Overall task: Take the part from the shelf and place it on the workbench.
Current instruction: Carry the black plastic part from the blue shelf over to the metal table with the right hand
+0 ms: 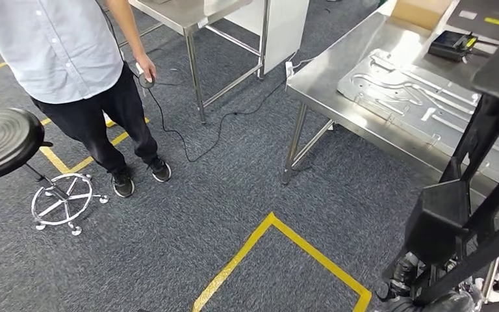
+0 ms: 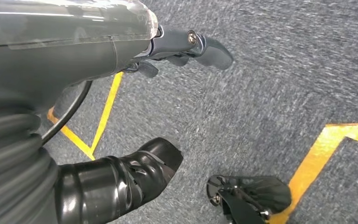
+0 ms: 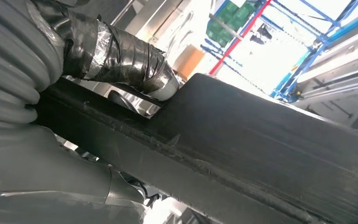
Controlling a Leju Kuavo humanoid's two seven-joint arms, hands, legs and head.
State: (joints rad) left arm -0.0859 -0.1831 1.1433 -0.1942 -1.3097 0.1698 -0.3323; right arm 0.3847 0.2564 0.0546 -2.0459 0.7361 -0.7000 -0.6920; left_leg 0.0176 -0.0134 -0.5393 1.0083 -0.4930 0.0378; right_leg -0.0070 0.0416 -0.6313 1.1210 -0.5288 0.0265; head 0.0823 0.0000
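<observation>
The part is a black angular frame of bars [image 1: 443, 216], held up at the right edge of the head view. My right hand [image 1: 399, 276] grips it from below. In the right wrist view a thick black bar of the part [image 3: 261, 154] runs across, and my right hand [image 3: 116, 53] has its taped thumb wrapped over it. The steel workbench [image 1: 328, 75] stands ahead on the right, beyond the part. My left hand [image 2: 177, 44] hangs over the carpet with its fingers spread and holds nothing.
A silver shaped plate [image 1: 408, 92], a black device [image 1: 453, 45] and a cardboard box [image 1: 421, 12] lie on the workbench. A person [image 1: 71, 58] stands at the left beside a black stool [image 1: 3, 140]. A second steel table [image 1: 182, 13] stands behind. Yellow floor tape [image 1: 269, 224] and a cable [image 1: 188, 140] cross the carpet.
</observation>
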